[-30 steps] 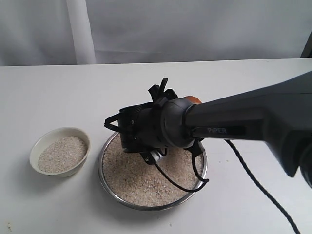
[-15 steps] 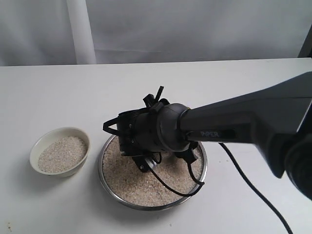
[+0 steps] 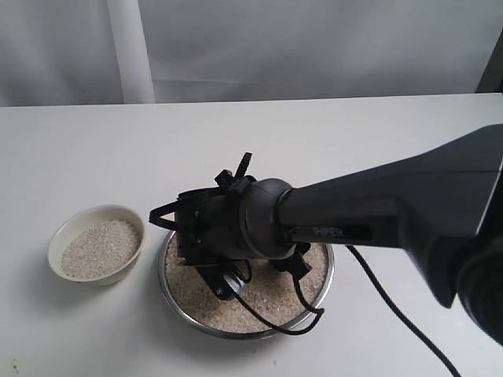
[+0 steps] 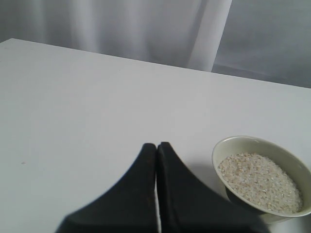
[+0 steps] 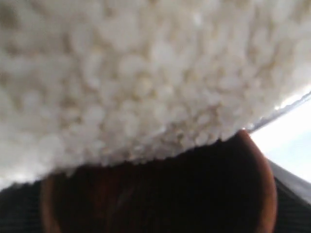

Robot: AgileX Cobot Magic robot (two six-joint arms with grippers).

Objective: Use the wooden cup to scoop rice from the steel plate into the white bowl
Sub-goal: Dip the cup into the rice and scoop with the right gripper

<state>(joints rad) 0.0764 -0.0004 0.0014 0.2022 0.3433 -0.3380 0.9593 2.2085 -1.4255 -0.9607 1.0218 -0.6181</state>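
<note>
Observed from the room: the right arm reaches across the table (image 3: 354, 141) and its wrist housing sits low over the steel plate (image 3: 161, 275). From this side the housing covers most of the right gripper (image 3: 224, 275), so the jaws and the wooden cup cannot be made out.

The right wrist view supplies what is hidden there. The wooden cup (image 5: 160, 194) fills the space directly in front of the gripper, with dark ribbed surfaces pressed against it on both sides, so the jaws are clamped on it. The cup's mouth is pushed against the rice (image 5: 136, 73), which banks up over its rim. A sliver of the plate's bright edge shows beyond it.

The white bowl (image 3: 94, 277) stands apart from the plate, off to the side of the right gripper, and holds rice well below its rim.

The left gripper (image 4: 156, 148) appears only in its own wrist view. Its fingers are pressed together with nothing between them, above bare table, with the bowl off to the right of the tips.

A black cable (image 3: 393, 302) trails behind the right arm.
</note>
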